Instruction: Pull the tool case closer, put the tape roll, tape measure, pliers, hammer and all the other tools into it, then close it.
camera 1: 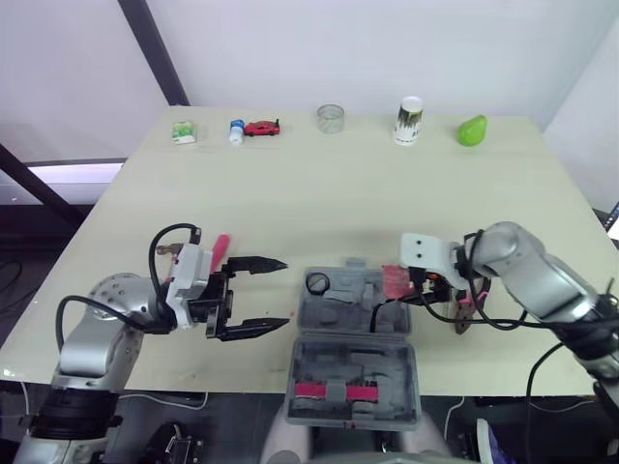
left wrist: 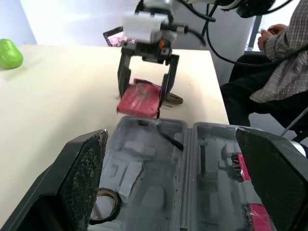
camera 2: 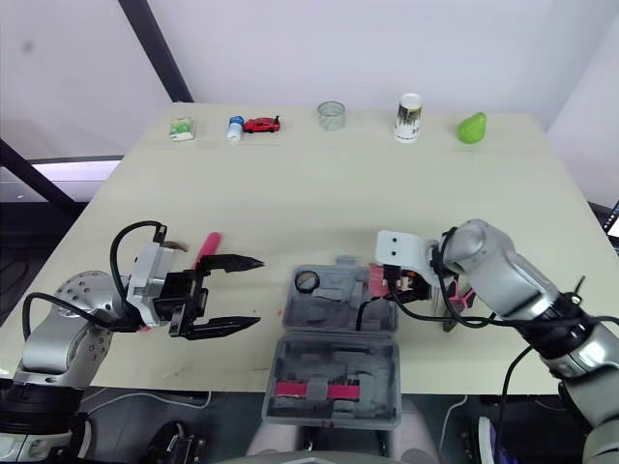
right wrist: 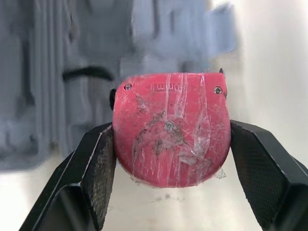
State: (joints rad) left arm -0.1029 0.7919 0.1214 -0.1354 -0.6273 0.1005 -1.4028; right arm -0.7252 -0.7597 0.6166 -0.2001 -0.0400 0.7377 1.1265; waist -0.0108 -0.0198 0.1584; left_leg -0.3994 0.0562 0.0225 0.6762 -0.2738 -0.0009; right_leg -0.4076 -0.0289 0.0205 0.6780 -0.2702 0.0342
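Note:
The grey tool case (camera 1: 353, 333) lies open at the table's front edge, lid toward me. A tape roll (camera 1: 316, 283) sits in its far left pocket. My right gripper (camera 1: 398, 287) is shut on the red tape measure (right wrist: 171, 127) and holds it just over the case's far right corner. To the left of the case my left gripper (camera 1: 284, 292) stands open, holding nothing. A pink-handled tool (camera 1: 220, 246) lies on the table behind the left gripper. Another tool with pink grips (camera 1: 466, 311) lies under the right forearm, partly hidden.
Along the far edge stand a green-white box (camera 1: 183, 131), a small bottle (camera 1: 236, 131), a red toy car (camera 1: 262, 128), a clear cup (camera 1: 331, 118), a white can (camera 1: 410, 121) and a green pear (camera 1: 472, 130). A person (left wrist: 284, 62) sits off the table's front edge, to the right of the case.

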